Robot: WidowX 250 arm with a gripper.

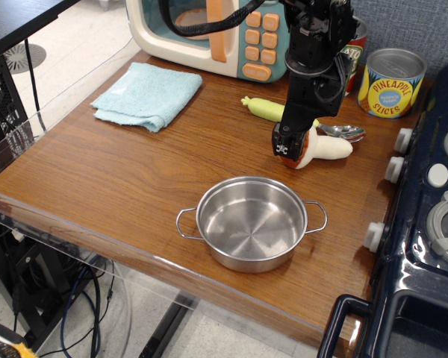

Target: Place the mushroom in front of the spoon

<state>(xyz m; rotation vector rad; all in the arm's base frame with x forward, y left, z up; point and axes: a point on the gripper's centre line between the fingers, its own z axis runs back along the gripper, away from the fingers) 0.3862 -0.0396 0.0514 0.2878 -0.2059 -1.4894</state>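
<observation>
Pincer [286, 148] gripping mushroom [321, 148] (on its side), just before spoon [342, 132]

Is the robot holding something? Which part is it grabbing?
Yes, the gripper holds the mushroom by its reddish-brown cap end; the cream stem sticks out to the side, low over the table.

On the wooden table [119, 179] sit two tin cans — a pineapple can [390, 82] and a tomato can [352, 51] — plus one steel pot [252, 222], one blue towel [148, 93], one toy microwave [209, 33], one mushroom [319, 148] and one spoon [272, 110].
</observation>
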